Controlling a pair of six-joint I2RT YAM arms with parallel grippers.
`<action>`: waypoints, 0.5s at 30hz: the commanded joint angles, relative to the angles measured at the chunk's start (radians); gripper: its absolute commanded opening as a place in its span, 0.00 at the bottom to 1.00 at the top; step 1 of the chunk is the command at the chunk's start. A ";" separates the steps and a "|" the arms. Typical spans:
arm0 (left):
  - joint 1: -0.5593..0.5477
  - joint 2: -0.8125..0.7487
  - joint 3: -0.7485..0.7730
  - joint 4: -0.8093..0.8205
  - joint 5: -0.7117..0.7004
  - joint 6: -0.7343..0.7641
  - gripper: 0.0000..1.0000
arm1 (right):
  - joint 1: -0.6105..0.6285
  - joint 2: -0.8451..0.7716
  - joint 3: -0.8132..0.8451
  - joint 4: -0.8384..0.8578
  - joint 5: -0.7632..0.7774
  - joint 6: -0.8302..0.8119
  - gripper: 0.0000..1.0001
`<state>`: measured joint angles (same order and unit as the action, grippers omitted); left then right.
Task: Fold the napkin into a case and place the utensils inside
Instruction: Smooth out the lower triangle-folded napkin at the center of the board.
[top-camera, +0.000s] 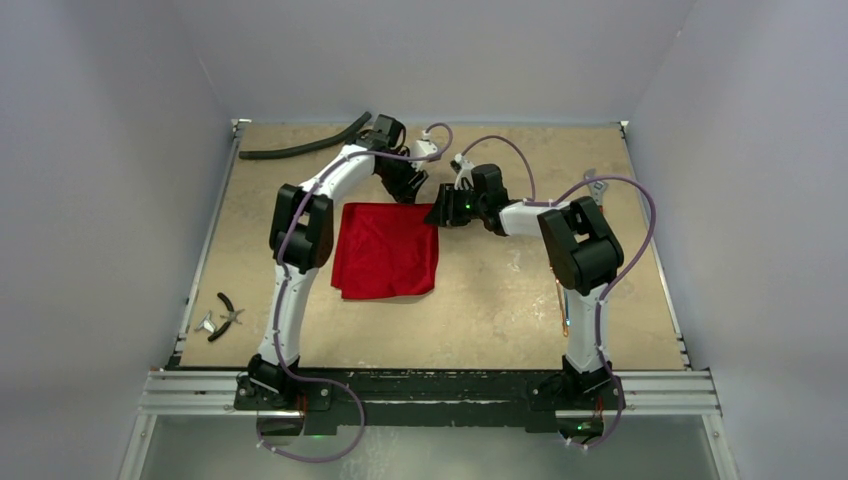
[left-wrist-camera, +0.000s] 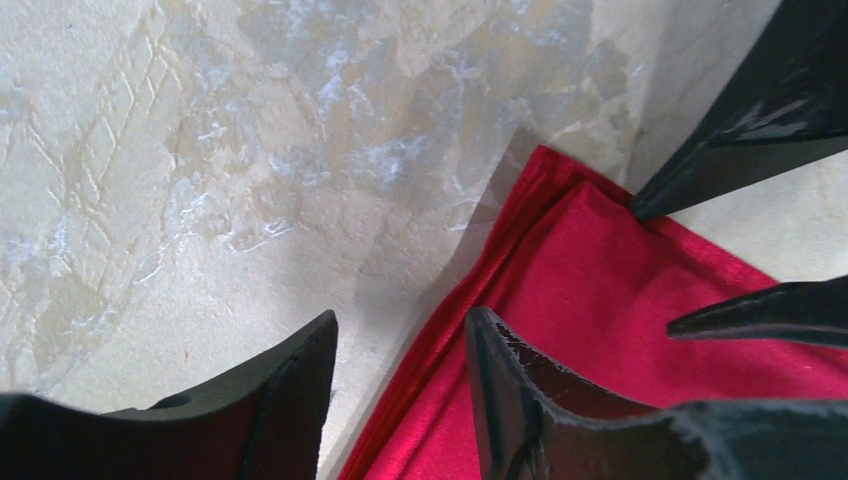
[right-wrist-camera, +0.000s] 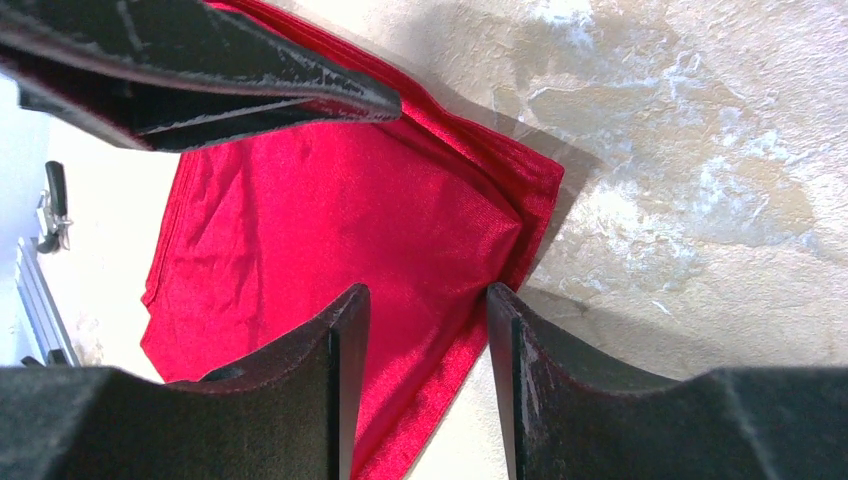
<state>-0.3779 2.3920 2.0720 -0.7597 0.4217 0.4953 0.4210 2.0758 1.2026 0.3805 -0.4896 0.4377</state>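
Napkin (top-camera: 386, 250) lies flat on counter (top-camera: 500, 300), centre-left, folded into layers, no case yet. Left fingers (left-wrist-camera: 290, 400) apart, straddling its far edge. Right fingers (right-wrist-camera: 300, 380) apart over the far-right corner, nothing clamped. Cloth looks light, limp and slick, so it will likely slide. Best pinch: all layers together at the stacked corners.
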 joint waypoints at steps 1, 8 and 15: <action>0.005 -0.014 -0.015 0.062 -0.059 0.022 0.47 | 0.009 -0.010 0.011 0.030 0.010 0.022 0.50; -0.004 0.000 -0.046 0.076 -0.052 0.031 0.43 | 0.015 0.003 0.011 0.024 0.033 0.032 0.50; -0.005 0.002 -0.058 0.072 -0.044 0.038 0.40 | 0.016 0.003 0.024 -0.001 0.078 0.036 0.48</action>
<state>-0.3801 2.3936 2.0155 -0.7048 0.3656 0.5171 0.4313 2.0758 1.2026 0.3836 -0.4580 0.4641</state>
